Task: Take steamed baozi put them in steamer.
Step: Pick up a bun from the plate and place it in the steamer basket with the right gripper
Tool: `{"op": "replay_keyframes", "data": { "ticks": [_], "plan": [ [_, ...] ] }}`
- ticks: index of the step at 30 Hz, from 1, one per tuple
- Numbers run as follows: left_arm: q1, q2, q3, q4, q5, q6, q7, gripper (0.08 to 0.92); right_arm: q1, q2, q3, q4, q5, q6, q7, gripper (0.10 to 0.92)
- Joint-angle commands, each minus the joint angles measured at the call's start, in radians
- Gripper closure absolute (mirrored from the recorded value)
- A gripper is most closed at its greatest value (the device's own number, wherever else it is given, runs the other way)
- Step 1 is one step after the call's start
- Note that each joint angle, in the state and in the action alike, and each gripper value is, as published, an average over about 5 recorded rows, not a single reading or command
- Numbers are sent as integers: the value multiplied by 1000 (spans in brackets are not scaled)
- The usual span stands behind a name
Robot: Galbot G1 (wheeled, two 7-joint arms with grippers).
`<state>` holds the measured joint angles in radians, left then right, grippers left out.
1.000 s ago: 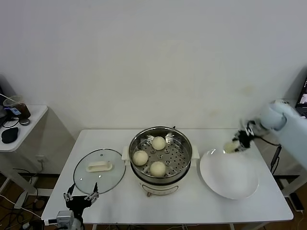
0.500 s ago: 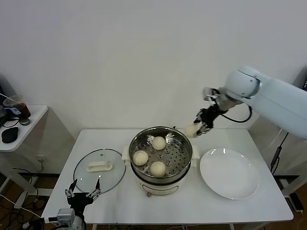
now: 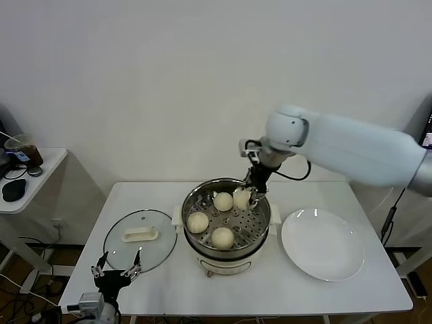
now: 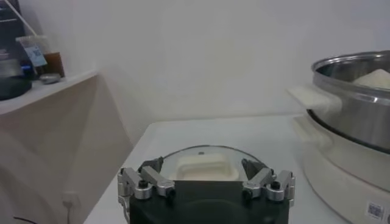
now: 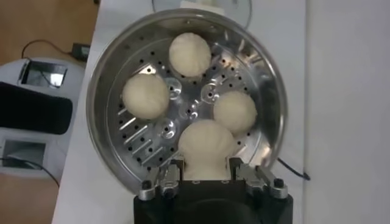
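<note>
White counter's fine, your right gripper (image 5: 206, 171) has its jaws clamped on the fourth baozi (image 5: 206, 142), steamer (image 3: 260, 226) tray's free spot directly beneath; left gripper (image 4: 207, 182) idles, jaws apart.

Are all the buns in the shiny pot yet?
Almost. Three baozi already sit on the steamer tray. The right gripper holds the fourth baozi just above the tray, not yet let go. The white plate has none left. The left gripper waits open near the glass lid.

three round cream-white dough buns (image 3: 210, 219) lie in the round shiny stainless-steel steamer (image 3: 226, 223) below the right jaws; a fourth (image 5: 206, 144) sits between them.
</note>
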<state>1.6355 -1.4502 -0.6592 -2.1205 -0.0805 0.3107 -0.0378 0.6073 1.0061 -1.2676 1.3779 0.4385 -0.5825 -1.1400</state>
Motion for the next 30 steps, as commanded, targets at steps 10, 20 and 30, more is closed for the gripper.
{"op": "replay_keyframes", "data": {
  "ticks": [10,20,30],
  "plan": [
    [-8,-7,2,12,-4,1,2,177,-132,76,-6,-61,-97,-28,61,567],
    [-14,-1,-1,20,-9,2,3,177,-158,90,6,-63,-136,-31,52,562],
    [-11,-3,-6,16,-9,4,4,177,-154,45,41,-49,-160,-26,44,330]
  ]
}}
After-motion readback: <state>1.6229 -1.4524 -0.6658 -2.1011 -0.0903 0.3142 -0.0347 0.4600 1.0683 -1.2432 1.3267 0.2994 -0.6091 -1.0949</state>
